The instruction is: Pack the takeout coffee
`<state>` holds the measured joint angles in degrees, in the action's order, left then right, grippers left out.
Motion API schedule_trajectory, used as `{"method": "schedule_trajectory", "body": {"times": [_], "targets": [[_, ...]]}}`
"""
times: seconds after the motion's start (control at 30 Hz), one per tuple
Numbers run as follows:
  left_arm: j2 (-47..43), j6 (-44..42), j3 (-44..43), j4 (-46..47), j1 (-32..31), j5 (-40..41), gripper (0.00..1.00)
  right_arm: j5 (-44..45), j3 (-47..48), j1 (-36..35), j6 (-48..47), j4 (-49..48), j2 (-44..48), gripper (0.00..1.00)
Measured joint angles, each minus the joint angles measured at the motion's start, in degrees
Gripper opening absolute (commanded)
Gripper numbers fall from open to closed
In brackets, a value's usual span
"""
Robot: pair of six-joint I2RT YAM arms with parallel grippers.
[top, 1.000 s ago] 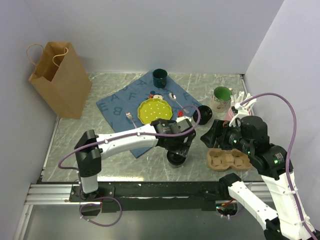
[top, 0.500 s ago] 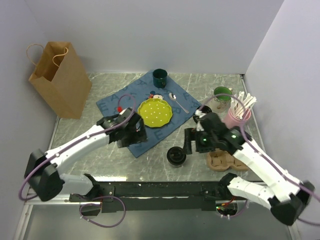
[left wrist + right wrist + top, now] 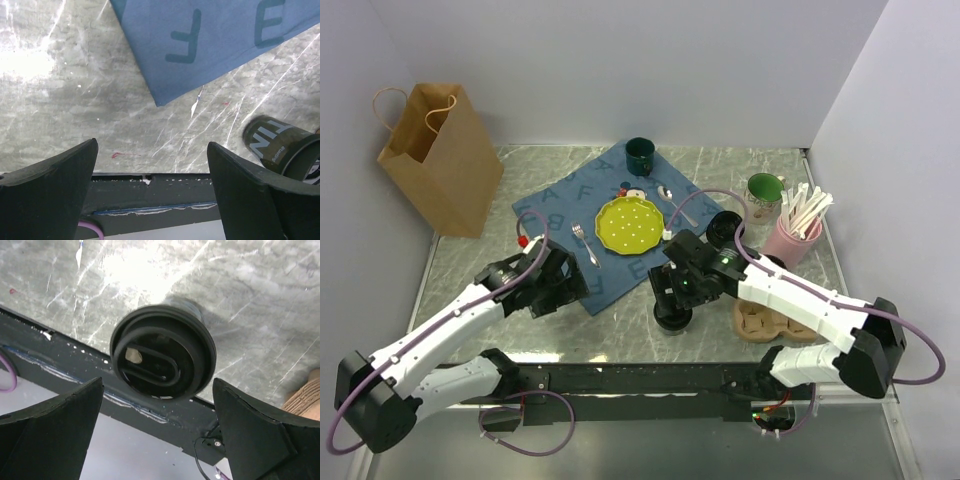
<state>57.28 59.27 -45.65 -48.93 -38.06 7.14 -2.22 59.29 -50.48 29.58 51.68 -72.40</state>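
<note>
One takeout coffee cup (image 3: 672,316) stands upright near the table's front edge, black with a round black lid (image 3: 162,360). My right gripper (image 3: 674,292) hovers just above it, open, the lid showing between and beyond its fingers (image 3: 265,435); nothing is held. A second takeout coffee cup (image 3: 725,228) stands behind the right arm. My left gripper (image 3: 558,288) is open and empty at the front corner of the blue cloth (image 3: 215,40). In the left wrist view the front cup (image 3: 282,148) shows white lettering at the right edge. The brown cup carrier (image 3: 775,322) lies right of the front cup.
A brown paper bag (image 3: 440,160) stands at the back left. On the cloth are a yellow plate (image 3: 630,224), a fork (image 3: 584,242), a spoon (image 3: 672,200) and a dark green mug (image 3: 640,155). A green-and-white mug (image 3: 765,195) and a pink cup of stirrers (image 3: 796,234) stand at the right.
My left arm has pulled back to the left, away from the front cup. My right arm has swung left and now sits over that cup. The cup has not moved.
</note>
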Motion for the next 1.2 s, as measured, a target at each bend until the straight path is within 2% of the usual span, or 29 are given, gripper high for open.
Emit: {"method": "schedule_trajectory", "body": {"times": [0.3,0.63,0.87,1.0,1.2], "targets": [[-1.6,0.5,0.9,-0.6,0.0,0.0,0.97,3.0,1.6,-1.9,0.9,0.0,-3.9,0.96],[-2.7,0.4,0.9,-1.8,0.2,0.2,0.97,6.8,3.4,-2.4,1.5,1.0,-6.0,0.71],[-3.4,0.4,0.9,-1.8,0.2,0.2,0.97,9.1,3.6,-1.6,0.9,1.9,-6.0,0.71],[-3.4,0.3,0.9,-1.7,0.2,0.2,0.97,9.2,3.6,2.8,-0.4,1.9,-6.0,0.71],[-2.2,-0.4,0.8,-1.6,0.2,0.3,0.97,8.8,6.6,17.6,-4.9,1.5,-7.8,0.71]]}}
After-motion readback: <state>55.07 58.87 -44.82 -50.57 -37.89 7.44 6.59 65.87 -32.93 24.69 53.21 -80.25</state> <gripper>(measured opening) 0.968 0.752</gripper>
